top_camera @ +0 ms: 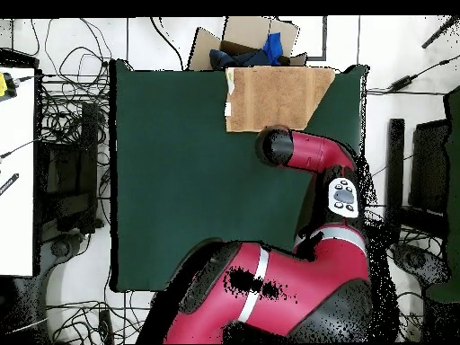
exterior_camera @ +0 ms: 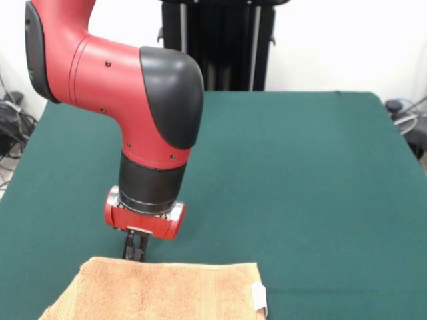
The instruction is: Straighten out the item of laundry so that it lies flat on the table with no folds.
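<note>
Nearest the front camera: peach-orange towel (exterior_camera: 160, 292), at the table (exterior_camera: 300, 187) edge closest to that view, white tags (exterior_camera: 259, 297) on its right side. Overhead, same towel (top_camera: 274, 97) against the edge opposite the robot base, one corner cut diagonally, likely folded under. Gripper (exterior_camera: 135, 252) at the towel's far edge, fingers seemingly together; whether pinching cloth, cannot tell. Risk: a shallow grip slipping off, or a pull dragging the towel over the edge.

Bare green table (exterior_camera: 320, 173) open on all sides, towel (exterior_camera: 167, 290) at its edge, arm (exterior_camera: 153, 133) over the towel's border
</note>
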